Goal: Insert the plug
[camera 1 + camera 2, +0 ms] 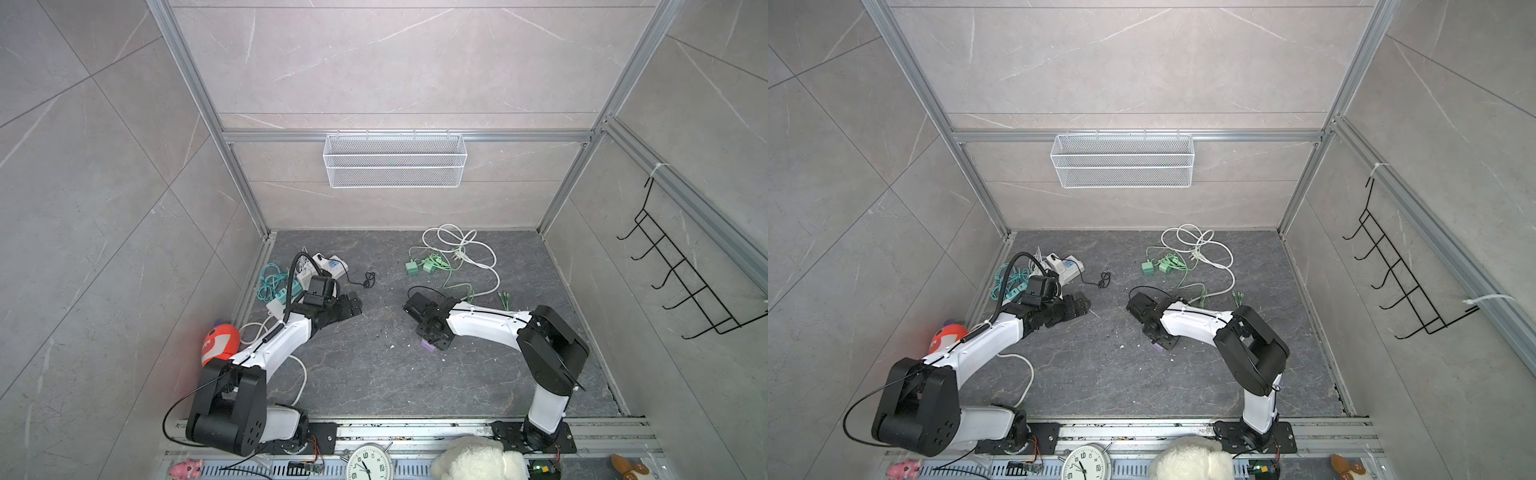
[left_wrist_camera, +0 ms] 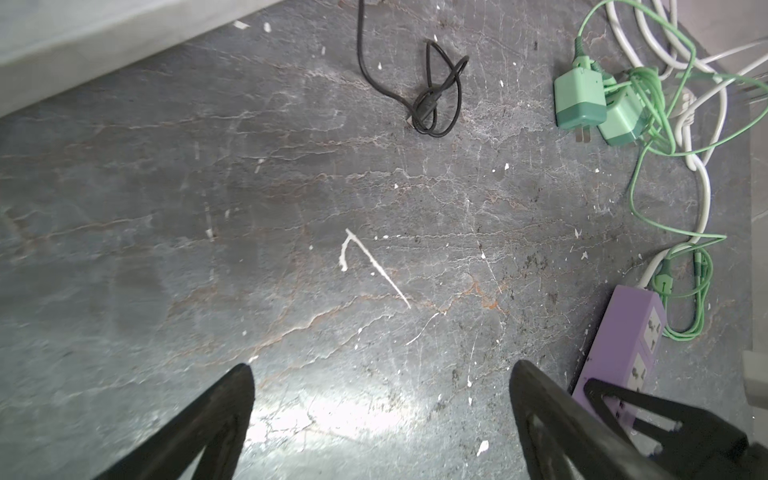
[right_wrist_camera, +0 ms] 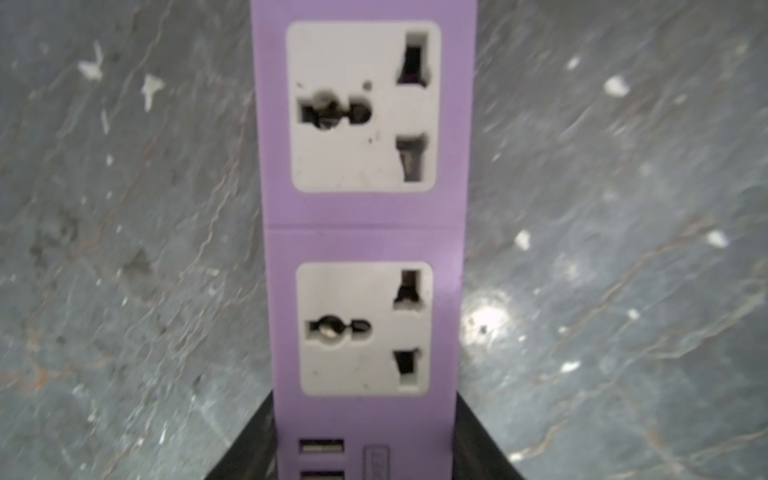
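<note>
My right gripper (image 3: 365, 399) is opening around one end of a purple power strip (image 3: 365, 224), near its USB ports. Two white sockets on the strip face the right wrist camera, both empty. In both top views only an end of the strip (image 1: 428, 345) (image 1: 1158, 348) shows beneath that gripper (image 1: 434, 338). Two green plug adapters (image 1: 419, 267) (image 2: 579, 99) lie further back among green cords, beside a white cord's plug (image 1: 457, 255). My left gripper (image 1: 355, 307) (image 2: 382, 365) stands open over bare floor, left of the strip (image 2: 623, 332), with nothing between its fingers.
A loose black cable (image 1: 368, 280) (image 2: 432, 104) lies between the arms. White power strips and teal cables (image 1: 328, 264) are piled at the back left. An orange toy (image 1: 220, 340) sits by the left wall. A wire basket (image 1: 395, 160) hangs on the back wall and a black hook rack (image 1: 685, 286) on the right wall.
</note>
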Motion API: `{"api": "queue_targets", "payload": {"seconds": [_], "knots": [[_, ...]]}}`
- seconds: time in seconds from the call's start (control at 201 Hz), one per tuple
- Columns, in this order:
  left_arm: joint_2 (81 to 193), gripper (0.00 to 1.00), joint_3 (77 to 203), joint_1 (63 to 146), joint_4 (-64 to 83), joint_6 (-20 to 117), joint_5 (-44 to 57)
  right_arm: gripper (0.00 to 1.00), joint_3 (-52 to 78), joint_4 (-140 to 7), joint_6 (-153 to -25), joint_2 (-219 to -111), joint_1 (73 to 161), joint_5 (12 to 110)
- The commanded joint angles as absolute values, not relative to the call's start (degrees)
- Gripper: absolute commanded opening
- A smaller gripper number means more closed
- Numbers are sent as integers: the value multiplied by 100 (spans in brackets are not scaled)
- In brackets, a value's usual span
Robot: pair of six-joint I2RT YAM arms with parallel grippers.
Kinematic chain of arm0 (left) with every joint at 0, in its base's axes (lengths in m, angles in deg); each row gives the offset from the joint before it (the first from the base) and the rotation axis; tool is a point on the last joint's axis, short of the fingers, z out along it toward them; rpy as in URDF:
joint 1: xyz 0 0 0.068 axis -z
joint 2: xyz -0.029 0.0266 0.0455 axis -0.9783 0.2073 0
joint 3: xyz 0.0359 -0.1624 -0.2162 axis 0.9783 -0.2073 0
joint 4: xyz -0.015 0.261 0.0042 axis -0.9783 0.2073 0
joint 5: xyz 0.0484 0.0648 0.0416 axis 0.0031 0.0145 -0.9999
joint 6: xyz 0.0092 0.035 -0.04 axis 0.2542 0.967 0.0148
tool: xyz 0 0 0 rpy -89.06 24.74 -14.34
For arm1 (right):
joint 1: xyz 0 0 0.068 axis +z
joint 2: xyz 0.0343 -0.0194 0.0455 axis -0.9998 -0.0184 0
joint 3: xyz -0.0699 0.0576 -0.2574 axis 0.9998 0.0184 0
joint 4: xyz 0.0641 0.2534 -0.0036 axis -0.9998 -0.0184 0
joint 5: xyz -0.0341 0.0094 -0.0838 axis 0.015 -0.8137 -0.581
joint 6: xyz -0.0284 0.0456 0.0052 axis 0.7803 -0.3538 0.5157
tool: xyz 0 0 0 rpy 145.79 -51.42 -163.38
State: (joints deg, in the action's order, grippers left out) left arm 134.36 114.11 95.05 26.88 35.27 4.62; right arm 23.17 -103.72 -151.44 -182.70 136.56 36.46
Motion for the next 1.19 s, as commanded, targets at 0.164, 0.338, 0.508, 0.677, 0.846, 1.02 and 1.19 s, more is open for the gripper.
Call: {"api": "queue_targets", "payload": {"seconds": [0.164, 0.338, 0.508, 0.677, 0.846, 1.02, 1.19], "knots": [[14536, 99, 12493, 9834, 1995, 3665, 294, 66, 2160, -10490, -14904, -18080, 13672, 4189], [15448, 99, 13377, 10160, 1982, 3829, 246, 71, 2167, -10752, -14420, -17928, 13419, 4004], [16390, 98, 14629, 10546, 2458, 3796, -12, 71, 2209, -10934, -13826, -17592, 13106, 3734], [17386, 95, 16023, 10879, 3091, 3514, -305, 70, 2087, -11344, -13414, -17257, 13044, 3321], [18379, 87, 17355, 11014, 3722, 3084, -385, 68, 2411, -11383, -13116, -16751, 12732, 3162], [18903, 86, 18002, 11113, 3982, 2866, -597, 68, 2689, -11203, -12663, -16474, 12403, 3375], [19335, 85, 18444, 11137, 4210, 2812, -740, 67, 2873, -10950, -12452, -16408, 12286, 3573]]}}
